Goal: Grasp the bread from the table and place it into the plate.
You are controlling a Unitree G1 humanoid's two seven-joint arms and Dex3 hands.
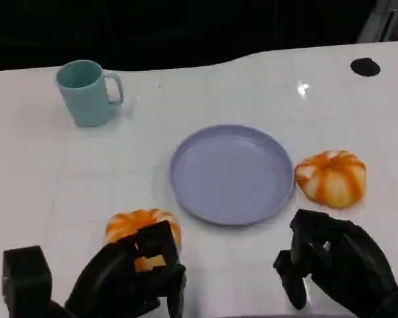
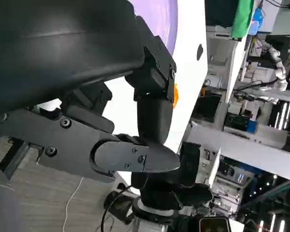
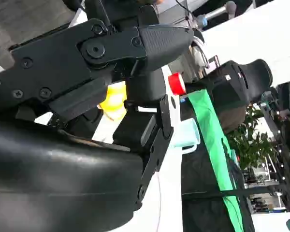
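My left hand (image 1: 136, 275) is above the near bread (image 1: 140, 228), which is not lifted off the surface (image 1: 53, 172). The plate (image 1: 231, 173) beyond them waits; grasping, lifting and placing remain. My right hand's (image 1: 331, 262) fingers hold nothing.

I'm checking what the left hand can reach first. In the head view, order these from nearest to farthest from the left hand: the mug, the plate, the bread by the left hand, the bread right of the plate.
1. Bread by the left hand, right at the left hand, under its fingers.
2. Plate, centre of the table.
3. Bread right of the plate.
4. Mug, far left.
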